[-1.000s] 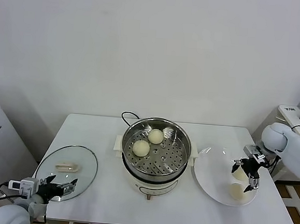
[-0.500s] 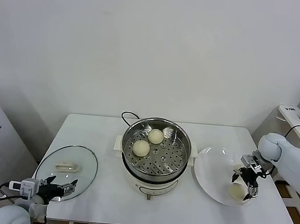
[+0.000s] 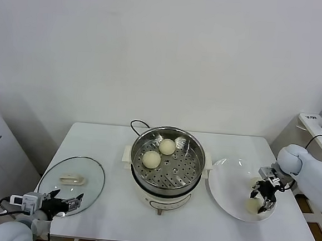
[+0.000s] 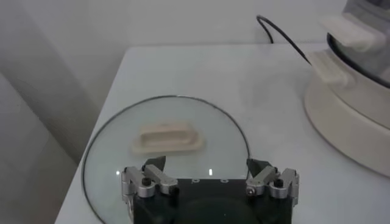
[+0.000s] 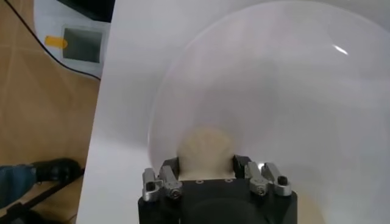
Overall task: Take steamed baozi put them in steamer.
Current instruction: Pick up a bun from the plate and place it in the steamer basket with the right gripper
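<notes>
The right gripper (image 3: 263, 199) has its jaws spread around a baozi (image 5: 206, 149) on the white plate (image 3: 228, 184), right of the steamer (image 3: 168, 160). Two more buns (image 3: 152, 159) sit inside the steamer. The left gripper (image 3: 65, 201) hangs with jaws open over the glass lid (image 4: 166, 137), left of the steamer on the surface (image 3: 109, 217).
</notes>
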### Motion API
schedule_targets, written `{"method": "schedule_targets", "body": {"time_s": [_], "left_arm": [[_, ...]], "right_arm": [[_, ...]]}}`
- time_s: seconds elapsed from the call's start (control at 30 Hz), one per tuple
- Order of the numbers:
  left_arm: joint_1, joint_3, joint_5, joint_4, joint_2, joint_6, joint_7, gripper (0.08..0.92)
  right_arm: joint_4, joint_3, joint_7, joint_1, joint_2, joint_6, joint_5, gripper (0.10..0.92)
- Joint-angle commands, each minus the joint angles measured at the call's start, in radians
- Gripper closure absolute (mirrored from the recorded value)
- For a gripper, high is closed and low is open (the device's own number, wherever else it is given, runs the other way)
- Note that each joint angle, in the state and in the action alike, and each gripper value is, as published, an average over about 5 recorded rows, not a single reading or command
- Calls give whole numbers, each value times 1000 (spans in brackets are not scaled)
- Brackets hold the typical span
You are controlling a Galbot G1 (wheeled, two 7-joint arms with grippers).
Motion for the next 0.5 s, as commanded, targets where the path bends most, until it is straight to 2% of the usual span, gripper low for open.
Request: {"method": "schedule_targets", "body": {"time_s": [0.03,0.27,0.5], "left_arm": [[1,-4,1,4,3,-1,0,177],[-2,-1,0,9,5,-4,1,177],[-7,10,0,11,4,-4,2,177]], "right_arm": [[63,-132,-18,221,-22,0,115,482],[109,-274,-13,556,56,45,233,482],[143,-271,2,655,162,133,294,479]]}}
